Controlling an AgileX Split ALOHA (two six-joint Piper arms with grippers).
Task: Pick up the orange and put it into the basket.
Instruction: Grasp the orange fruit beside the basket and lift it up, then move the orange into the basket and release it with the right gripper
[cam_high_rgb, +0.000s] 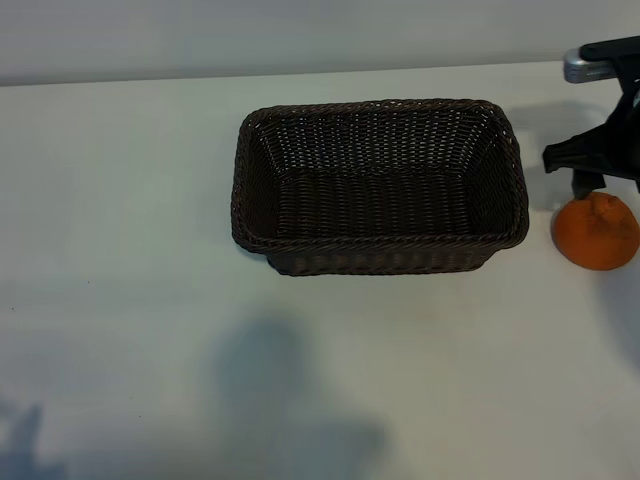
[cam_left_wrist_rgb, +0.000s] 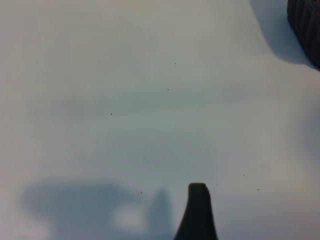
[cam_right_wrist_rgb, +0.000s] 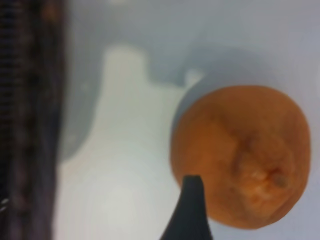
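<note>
Your right hand (cam_high_rgb: 600, 175), jaws spread, hangs just over the orange (cam_high_rgb: 596, 232) right of the empty basket (cam_high_rgb: 380, 186); next, likely lower and close.

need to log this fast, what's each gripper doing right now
left gripper: open, holding nothing, over bare table.
right gripper: open, holding nothing, just above the orange beside the basket.

Rough woven wicker basket (cam_high_rgb: 380, 185), dimpled matt-skinned orange (cam_high_rgb: 596, 232), smooth matt white table (cam_high_rgb: 120, 250).
</note>
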